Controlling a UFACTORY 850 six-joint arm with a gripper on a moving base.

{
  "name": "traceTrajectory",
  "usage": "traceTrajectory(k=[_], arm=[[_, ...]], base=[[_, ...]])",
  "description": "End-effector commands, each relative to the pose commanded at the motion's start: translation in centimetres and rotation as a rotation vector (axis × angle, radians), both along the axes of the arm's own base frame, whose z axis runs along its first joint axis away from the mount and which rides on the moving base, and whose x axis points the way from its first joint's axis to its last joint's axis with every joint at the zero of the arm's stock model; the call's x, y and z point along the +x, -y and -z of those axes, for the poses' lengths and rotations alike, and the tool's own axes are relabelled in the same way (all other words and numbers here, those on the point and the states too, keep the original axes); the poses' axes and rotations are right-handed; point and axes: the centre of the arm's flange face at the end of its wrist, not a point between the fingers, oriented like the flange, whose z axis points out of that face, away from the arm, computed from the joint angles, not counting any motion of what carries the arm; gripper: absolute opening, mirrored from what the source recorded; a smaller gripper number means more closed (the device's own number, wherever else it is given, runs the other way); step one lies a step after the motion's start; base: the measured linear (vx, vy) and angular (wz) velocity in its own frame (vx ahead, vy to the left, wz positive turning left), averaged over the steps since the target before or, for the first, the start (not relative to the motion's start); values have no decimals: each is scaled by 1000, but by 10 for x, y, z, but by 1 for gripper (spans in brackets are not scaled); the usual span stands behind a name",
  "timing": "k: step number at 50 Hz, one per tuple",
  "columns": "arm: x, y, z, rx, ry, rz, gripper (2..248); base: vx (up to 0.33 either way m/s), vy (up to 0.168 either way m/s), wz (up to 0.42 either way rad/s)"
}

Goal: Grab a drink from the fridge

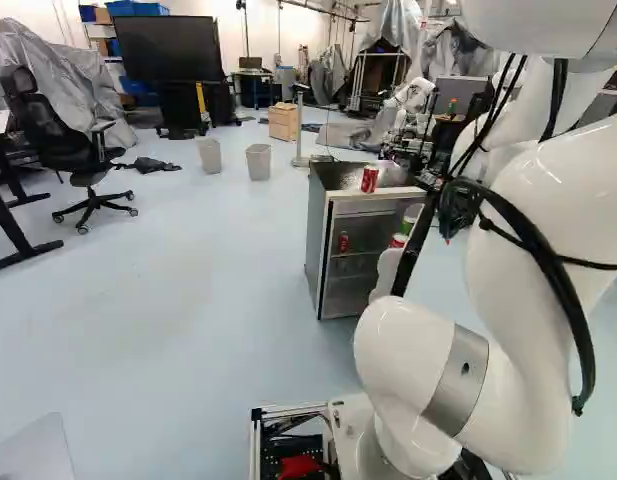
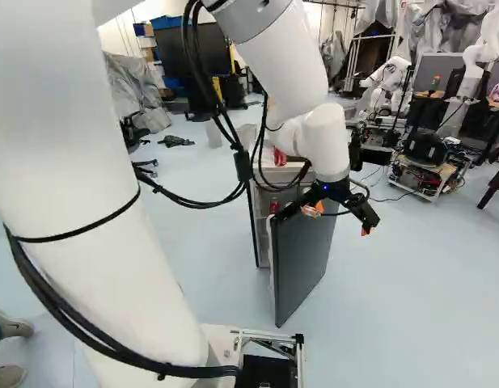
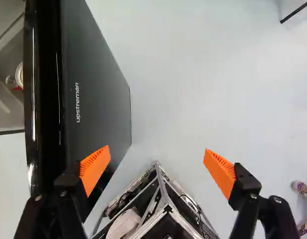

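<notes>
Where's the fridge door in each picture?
Left base view: door right of the middle, a dark slanting edge.
Right base view: just right of the middle, dark front showing.
Wrist view: beside and ahead of one orange pad.
Shared landmark: the pale floor.

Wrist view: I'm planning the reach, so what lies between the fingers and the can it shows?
The open fridge door stands between the fingers and the can, in the wrist view.

The word "upstreman" stands in pale lowercase letters on the dark outer face of the fridge door [image 3: 104,102], near its glossy black edge. Pale markings on the red can [image 1: 370,179] atop the fridge [image 1: 316,235] are too small to read.
</notes>
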Motion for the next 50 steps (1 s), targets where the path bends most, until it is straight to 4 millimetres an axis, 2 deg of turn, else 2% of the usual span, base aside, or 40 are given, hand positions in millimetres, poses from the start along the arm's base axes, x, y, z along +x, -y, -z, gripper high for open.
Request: traceTrajectory(k=[25,50], arm=[[-4,-48,1,2,-3,-78,247],[20,-88,1,2,-3,-190,247]], base=[[0,0,0],[0,0,0]])
